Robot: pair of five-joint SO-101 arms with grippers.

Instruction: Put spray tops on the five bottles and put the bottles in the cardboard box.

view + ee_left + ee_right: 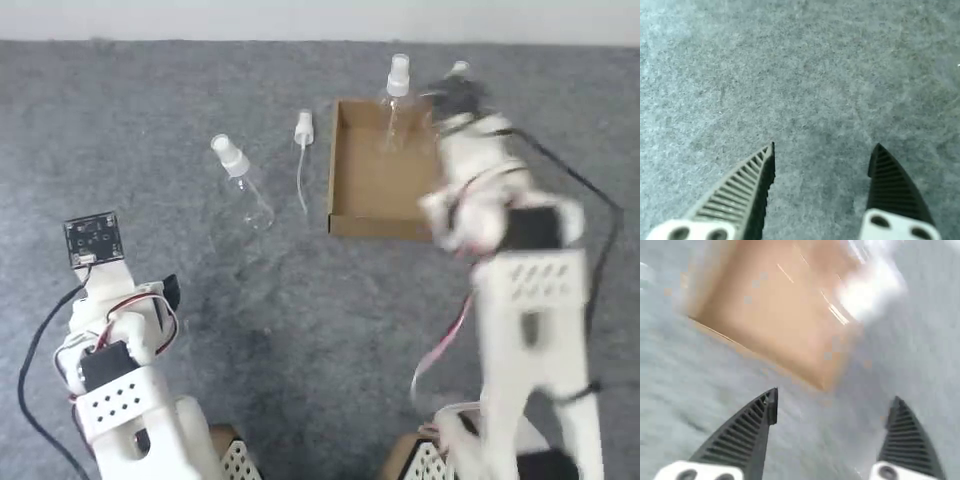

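Hanging above the grey carpet (150, 100), the left pincer (825, 147) stands wide open, and we see nothing between its ribbed fingers, only bare carpet beneath them. The left arm (110, 340) sits at the near left of the table, well apart from the cardboard box (372, 190) and from every bottle.

The right pincer (836, 395) is spread wide too and grips nothing. In its wrist view the cardboard box (775, 305) lies ahead of the fingertips, with one corner of it just beyond the gap between them. From above, the right arm (520, 270) stretches over the box's right side.

One capped bottle (397, 105) stands at the far end of the box and seems to be inside it. A second bottle (245, 185) lies on the carpet to the left of the box, with its spray top on. Between that bottle and the box lies a loose spray top (303, 130), its thin tube trailing toward us.

The right arm hides the box's right wall and much of that side of its floor. A white top (458, 70) peeks out just past the arm, and we cannot tell what it sits on. A pale smear (870, 285) beside the box in the right wrist view is beyond our making out.

The grey carpet covers the whole table, and a pale strip (320, 18) runs along its far edge.
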